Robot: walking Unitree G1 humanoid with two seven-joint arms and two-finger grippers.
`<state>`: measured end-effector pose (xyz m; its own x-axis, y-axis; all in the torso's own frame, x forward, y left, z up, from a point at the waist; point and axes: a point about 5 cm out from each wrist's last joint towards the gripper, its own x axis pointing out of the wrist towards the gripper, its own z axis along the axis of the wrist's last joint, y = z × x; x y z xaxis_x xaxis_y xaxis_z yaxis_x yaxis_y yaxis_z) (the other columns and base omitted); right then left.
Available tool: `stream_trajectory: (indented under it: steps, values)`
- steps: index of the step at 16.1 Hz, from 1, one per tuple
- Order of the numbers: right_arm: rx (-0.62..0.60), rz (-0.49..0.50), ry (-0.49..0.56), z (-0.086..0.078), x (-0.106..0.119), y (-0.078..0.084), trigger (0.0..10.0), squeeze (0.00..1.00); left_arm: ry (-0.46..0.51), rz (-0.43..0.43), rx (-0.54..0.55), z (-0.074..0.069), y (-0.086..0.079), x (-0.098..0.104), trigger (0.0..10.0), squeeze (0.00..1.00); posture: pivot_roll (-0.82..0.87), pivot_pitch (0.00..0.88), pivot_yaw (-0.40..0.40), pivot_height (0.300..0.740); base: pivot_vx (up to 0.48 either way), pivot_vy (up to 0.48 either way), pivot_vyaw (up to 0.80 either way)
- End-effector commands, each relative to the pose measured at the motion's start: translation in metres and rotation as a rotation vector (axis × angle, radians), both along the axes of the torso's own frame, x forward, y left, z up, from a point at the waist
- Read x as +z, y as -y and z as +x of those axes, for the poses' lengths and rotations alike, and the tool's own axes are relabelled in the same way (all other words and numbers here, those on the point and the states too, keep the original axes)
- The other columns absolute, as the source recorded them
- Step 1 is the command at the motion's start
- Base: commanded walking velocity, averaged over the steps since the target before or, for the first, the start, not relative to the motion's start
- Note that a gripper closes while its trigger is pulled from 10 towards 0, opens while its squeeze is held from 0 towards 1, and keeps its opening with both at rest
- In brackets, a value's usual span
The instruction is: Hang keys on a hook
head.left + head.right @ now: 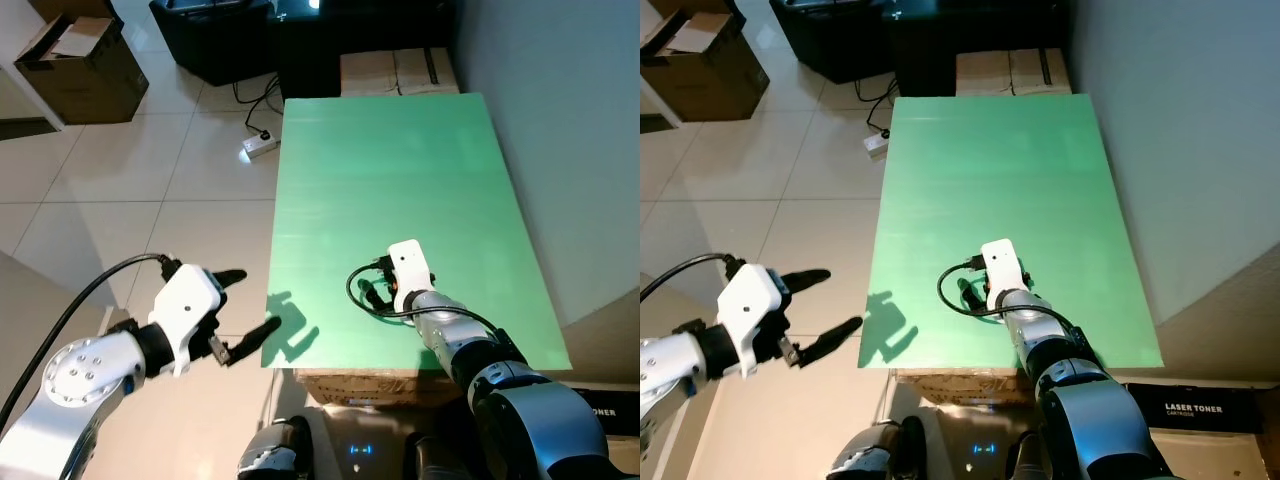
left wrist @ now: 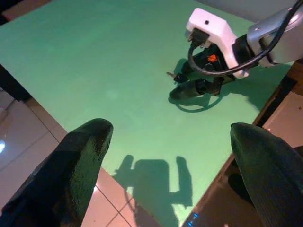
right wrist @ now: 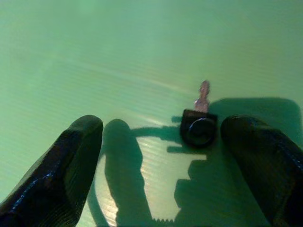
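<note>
So the right gripper [image 3: 163,156] is down low over the green table [image 1: 400,180] with its two black fingers [image 3: 61,165] spread wide apart, nothing held. The key [image 3: 199,124] lies flat on the green surface in the gap between those fingers, much closer to one finger than the other, and not touching either as far as I can tell. It's got a chunky black head and a short metal blade pointing away from the wrist. The fingers' shadows fall right around it.

The left gripper [image 1: 240,312] hangs out past the table's near corner, over the tiled floor [image 1: 130,190], also spread open and holding nothing. From its wrist camera you look across the table at the right gripper, with the key a small dark speck [image 2: 171,74] just beyond those fingertips.

A cardboard box [image 1: 80,65] and a white power strip [image 1: 258,146] sit on the floor beyond.
</note>
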<state>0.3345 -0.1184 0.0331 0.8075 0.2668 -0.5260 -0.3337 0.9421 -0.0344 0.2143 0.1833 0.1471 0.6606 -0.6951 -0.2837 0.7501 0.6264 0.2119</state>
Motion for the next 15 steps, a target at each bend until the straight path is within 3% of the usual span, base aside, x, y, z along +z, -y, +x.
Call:
stream_trajectory:
  steps: [1,4,5,6,7,15]
  values:
    - [0.004,0.005,-0.035,-0.003,-0.004,-0.004,10.0,0.00,-0.004,0.021,0.004,-0.003,-0.005,0.004,10.0,0.00,0.27,0.260,0.137,0.740,0.000,0.000,0.00]
    - [0.004,-0.006,-0.054,-0.005,-0.007,-0.005,10.0,0.00,-0.024,0.038,0.005,-0.011,-0.011,0.007,10.0,0.00,0.29,0.270,0.142,0.740,0.000,0.000,0.00]
    - [0.005,-0.009,-0.055,-0.005,-0.007,-0.005,7.3,0.00,-0.030,0.043,0.005,-0.014,-0.013,0.008,10.0,0.00,0.30,0.274,0.145,0.740,0.000,0.000,0.00]
    - [-0.002,-0.012,-0.055,-0.005,-0.007,-0.004,3.1,0.00,-0.032,0.045,0.005,-0.014,-0.013,0.008,10.0,0.00,0.30,0.276,0.146,0.740,0.000,0.000,0.00]
    - [-0.009,-0.014,-0.055,-0.005,-0.007,-0.003,0.0,0.00,-0.033,0.047,0.004,-0.014,-0.012,0.008,10.0,0.00,0.30,0.283,0.145,0.740,0.000,0.000,0.00]
    - [-0.036,-0.017,-0.059,-0.006,-0.009,0.002,0.0,0.00,-0.045,0.049,0.003,-0.011,-0.010,0.006,10.0,0.00,0.29,0.274,0.154,0.740,0.000,0.000,0.00]
